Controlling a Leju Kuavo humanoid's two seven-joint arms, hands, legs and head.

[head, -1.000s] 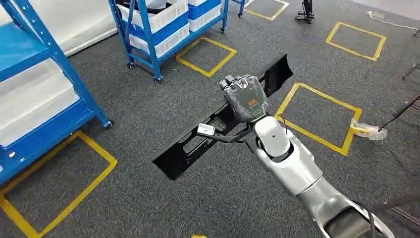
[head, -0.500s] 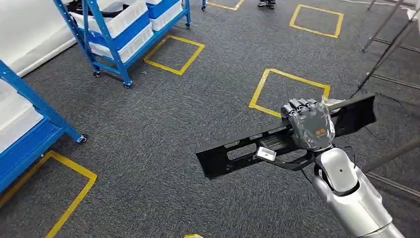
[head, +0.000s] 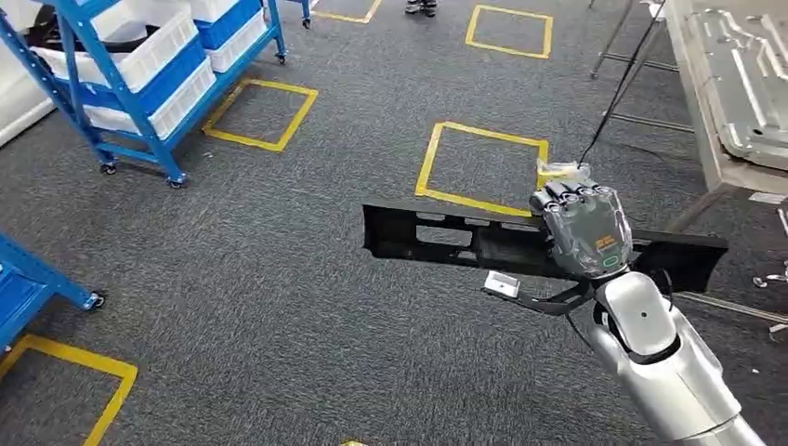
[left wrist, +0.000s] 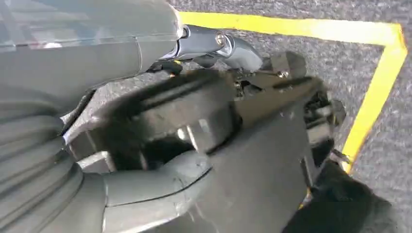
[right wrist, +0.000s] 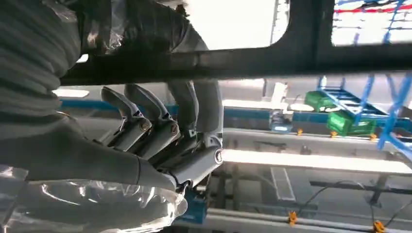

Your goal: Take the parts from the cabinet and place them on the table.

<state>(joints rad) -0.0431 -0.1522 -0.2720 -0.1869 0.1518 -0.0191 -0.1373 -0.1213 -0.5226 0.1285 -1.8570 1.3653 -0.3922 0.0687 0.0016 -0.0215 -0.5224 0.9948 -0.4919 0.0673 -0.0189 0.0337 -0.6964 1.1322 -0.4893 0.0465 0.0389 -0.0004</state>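
A long black plastic part (head: 446,239) with slots along it hangs level above the carpet in the head view. My right hand (head: 585,228) grips it right of its middle, fingers wrapped over its top edge. In the right wrist view the same hand (right wrist: 160,131) curls its fingers around the dark bar of the part (right wrist: 243,63). The table (head: 711,149) stands at the far right with a silver pressed metal panel (head: 753,74) lying on it. My left hand (left wrist: 145,179) hangs over the floor in the left wrist view; its thumb and a finger show around a blurred black part.
A blue wheeled rack (head: 139,84) with white and blue bins stands at the far left. A blue cabinet corner (head: 37,279) is at the left edge. Yellow tape squares (head: 483,167) mark the grey carpet. A stand's thin legs (head: 632,65) rise beside the table. A person's feet (head: 423,7) are at the top.
The camera has swung to the right: racks slid left and the table came into view. My right hand still holds the black part, which now lies closer to level in the picture.
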